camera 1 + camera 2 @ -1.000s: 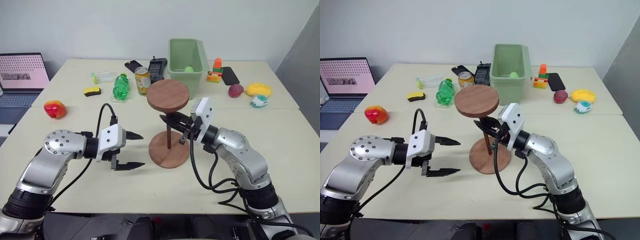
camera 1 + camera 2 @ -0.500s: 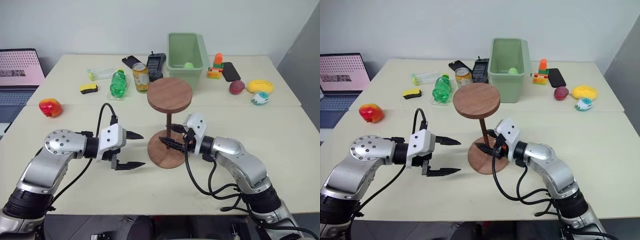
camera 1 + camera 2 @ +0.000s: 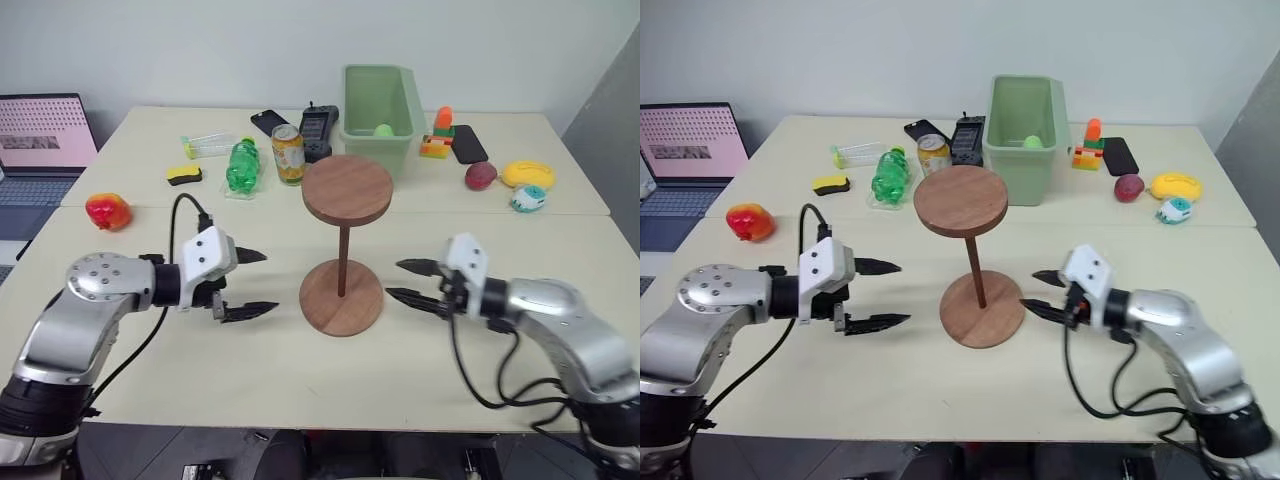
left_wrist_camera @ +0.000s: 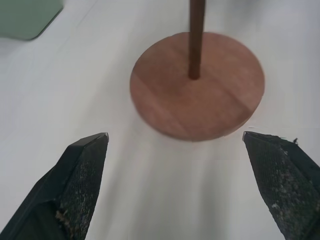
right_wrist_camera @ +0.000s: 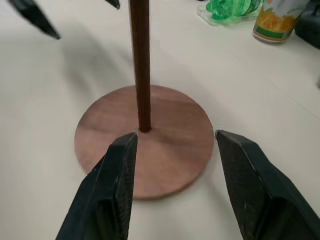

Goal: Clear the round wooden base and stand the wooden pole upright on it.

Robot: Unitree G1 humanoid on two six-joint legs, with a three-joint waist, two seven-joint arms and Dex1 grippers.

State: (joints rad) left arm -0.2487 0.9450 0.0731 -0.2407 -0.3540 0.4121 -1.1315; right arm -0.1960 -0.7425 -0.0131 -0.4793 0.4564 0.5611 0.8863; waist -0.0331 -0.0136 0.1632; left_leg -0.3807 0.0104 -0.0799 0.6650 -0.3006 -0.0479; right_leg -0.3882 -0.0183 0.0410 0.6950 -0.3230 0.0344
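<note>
I see wooden pole (image 3: 342,258) upright on round wooden base (image 3: 341,297), frame centre | left gripper (image 3: 246,283) spread, left of base, empty | right gripper (image 3: 405,281) spread, right of base, empty

The laptop (image 3: 45,140) is cut off by the picture's left edge.

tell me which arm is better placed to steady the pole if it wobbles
Either, slightly the right. The wooden pole stands upright in the round wooden base. The right gripper and left gripper flank it, both open and apart from it; the right sits a bit nearer the base's rim.
</note>
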